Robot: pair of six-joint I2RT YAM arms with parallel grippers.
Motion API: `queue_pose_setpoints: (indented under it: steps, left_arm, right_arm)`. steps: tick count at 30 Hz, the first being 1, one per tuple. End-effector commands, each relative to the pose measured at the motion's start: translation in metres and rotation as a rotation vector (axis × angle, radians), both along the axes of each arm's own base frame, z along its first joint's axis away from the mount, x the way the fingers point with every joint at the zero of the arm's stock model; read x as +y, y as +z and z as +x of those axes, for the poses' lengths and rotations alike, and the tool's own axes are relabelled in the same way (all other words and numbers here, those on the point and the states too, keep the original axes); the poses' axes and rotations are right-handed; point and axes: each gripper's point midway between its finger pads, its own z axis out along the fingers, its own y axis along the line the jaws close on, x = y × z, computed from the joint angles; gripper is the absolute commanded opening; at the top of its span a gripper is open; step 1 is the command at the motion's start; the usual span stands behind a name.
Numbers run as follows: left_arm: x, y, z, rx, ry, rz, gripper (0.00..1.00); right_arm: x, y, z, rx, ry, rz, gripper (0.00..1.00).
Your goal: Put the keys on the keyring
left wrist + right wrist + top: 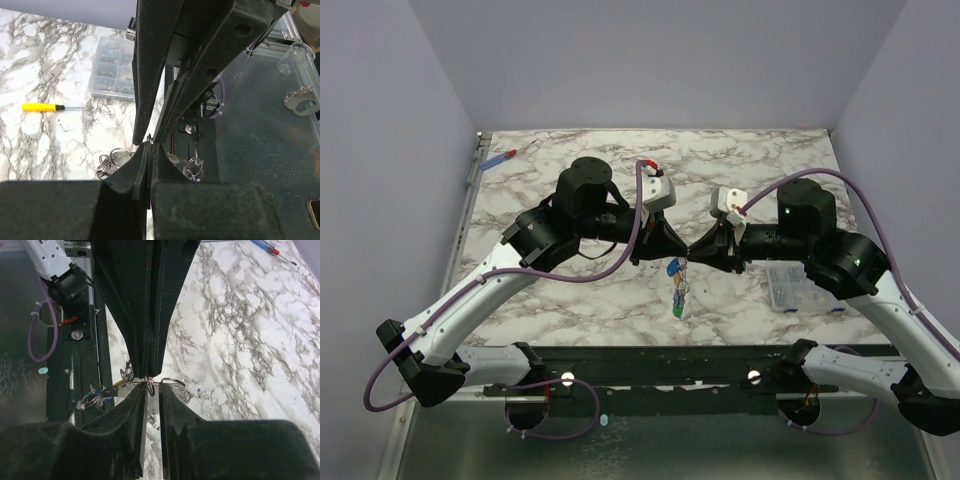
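Top view: your left gripper (680,253) and right gripper (698,254) meet tip to tip over the desk (770,170). The keys (676,290) dangle at six o'clock beneath them.

Left wrist: the left gripper is clamped tight on the keyring (149,140).

Right wrist: your right jaws stand narrow, a slit apart, flanking that ring. Nip only its wire, squarely.

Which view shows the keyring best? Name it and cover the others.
Right wrist: the keyring arcs clear against the marble. Left wrist shows wire loops low in frame, partly hidden, so which is the ring is unclear. Top external shows only a tiny dangling cluster of keys; the ring is too small to tell.
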Motion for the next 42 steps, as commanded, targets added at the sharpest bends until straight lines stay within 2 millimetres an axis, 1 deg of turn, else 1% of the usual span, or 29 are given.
queue_pose_setpoints:
  steps: [1,3,7,11,16,17,18,19,21,23,24,26,28,30,32,34,36,39,42]
  left_arm:
    - [-0.002,0.009,-0.007,-0.021,-0.046,-0.029,0.0]
    - [-0.002,0.009,-0.007,-0.021,-0.049,-0.03,0.0]
    - [-0.002,0.008,-0.008,-0.018,-0.054,-0.029,0.0]
    - [-0.002,0.006,-0.009,-0.014,-0.059,-0.026,0.0]
    - [-0.002,0.006,-0.01,-0.016,-0.058,-0.028,0.0]
    - [-0.001,0.007,-0.009,-0.018,-0.053,-0.029,0.02]
    - [-0.001,0.008,-0.009,-0.022,-0.047,-0.032,0.09]
    - [0.0,0.009,-0.008,-0.027,-0.039,-0.034,0.18]
    - [0.002,0.013,-0.006,-0.038,-0.017,-0.04,0.38]
    - [0.004,0.022,-0.005,-0.049,0.009,-0.06,0.53]
    - [0.005,0.028,-0.004,-0.056,0.021,-0.074,0.58]
    - [0.009,0.041,-0.004,-0.069,0.051,-0.116,0.62]
    - [0.014,0.055,-0.007,-0.087,0.071,-0.168,0.63]
    - [0.018,0.061,-0.007,-0.1,0.098,-0.199,0.63]
    - [0.022,0.06,-0.003,-0.117,0.135,-0.211,0.61]
    - [0.024,0.057,0.002,-0.129,0.169,-0.222,0.56]
    - [0.025,0.06,0.005,-0.137,0.194,-0.253,0.51]
    - [0.023,0.075,0.005,-0.13,0.197,-0.326,0.5]
    - [0.02,0.091,0.004,-0.148,0.185,-0.405,0.51]
  right_arm:
    - [0.006,-0.001,0.003,-0.006,0.01,0.004,0.21]
    - [0.006,-0.003,0.003,-0.002,0.01,0.001,0.16]
    - [0.007,-0.006,0.004,0.0,0.015,-0.006,0.02]
    - [0.008,-0.01,0.006,-0.019,0.018,-0.007,0.01]
    - [0.007,-0.009,0.01,-0.044,-0.006,0.013,0.01]
    - [0.006,-0.008,0.01,-0.048,-0.01,0.02,0.01]
    - [0.006,-0.005,0.01,-0.057,-0.015,0.033,0.01]
    - [0.005,-0.006,0.01,-0.058,-0.018,0.037,0.01]
    - [0.005,0.0,0.009,-0.073,-0.021,0.066,0.01]
    - [0.004,0.004,0.009,-0.091,-0.031,0.092,0.01]
    - [0.003,0.006,0.01,-0.101,-0.042,0.105,0.01]
    - [0.0,0.011,0.009,-0.125,-0.056,0.139,0.01]
    - [-0.003,0.019,0.009,-0.151,-0.076,0.183,0.01]
    - [-0.006,0.025,0.007,-0.174,-0.091,0.23,0.01]
    - [-0.011,0.035,0.004,-0.2,-0.103,0.284,0.01]
    - [-0.015,0.046,-0.001,-0.225,-0.108,0.339,0.01]
    - [-0.017,0.055,-0.008,-0.244,-0.094,0.39,0.01]
    - [-0.017,0.063,-0.017,-0.256,-0.064,0.485,0.01]
    - [-0.014,0.068,-0.027,-0.238,-0.011,0.582,0.01]
